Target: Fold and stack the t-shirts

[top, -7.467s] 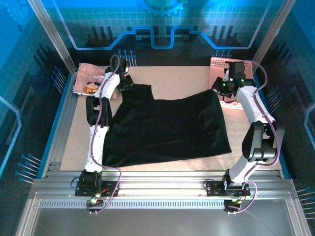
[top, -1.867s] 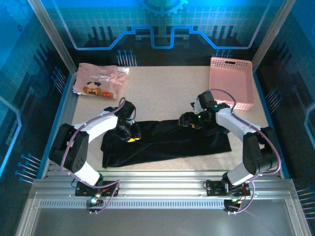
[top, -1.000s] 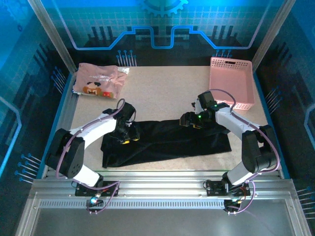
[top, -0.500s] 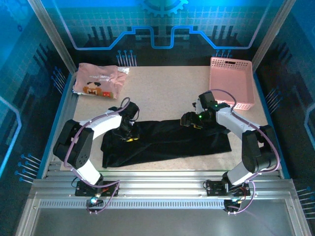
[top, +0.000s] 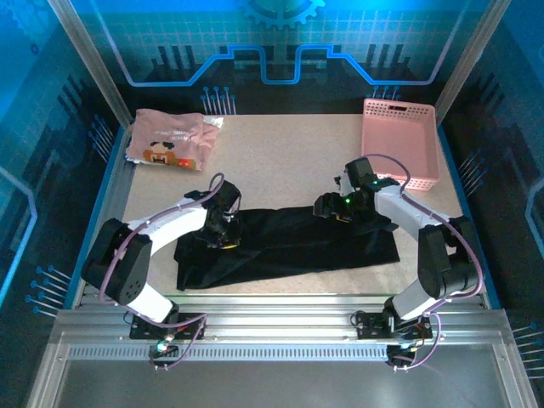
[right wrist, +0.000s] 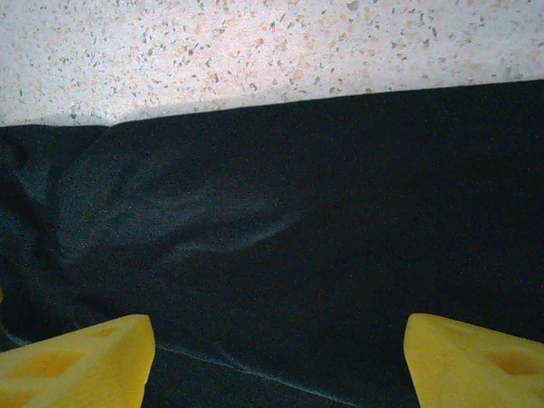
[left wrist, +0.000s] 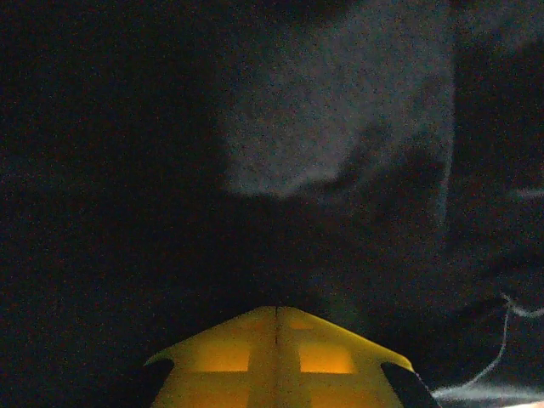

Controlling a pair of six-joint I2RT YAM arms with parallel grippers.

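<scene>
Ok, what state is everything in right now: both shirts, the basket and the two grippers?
Black shirt: folded into a long band, flat on the table.
Pink shirt: roughly folded, far left corner, apart from the black one.
Basket: upright, far right corner.
Left gripper: shut, down on the black shirt.
Right gripper: open, fingers wide apart above the black shirt.

White arm links, black joints, purple cables, yellow pincer fingertips (right wrist: pixel 76 357).
</scene>
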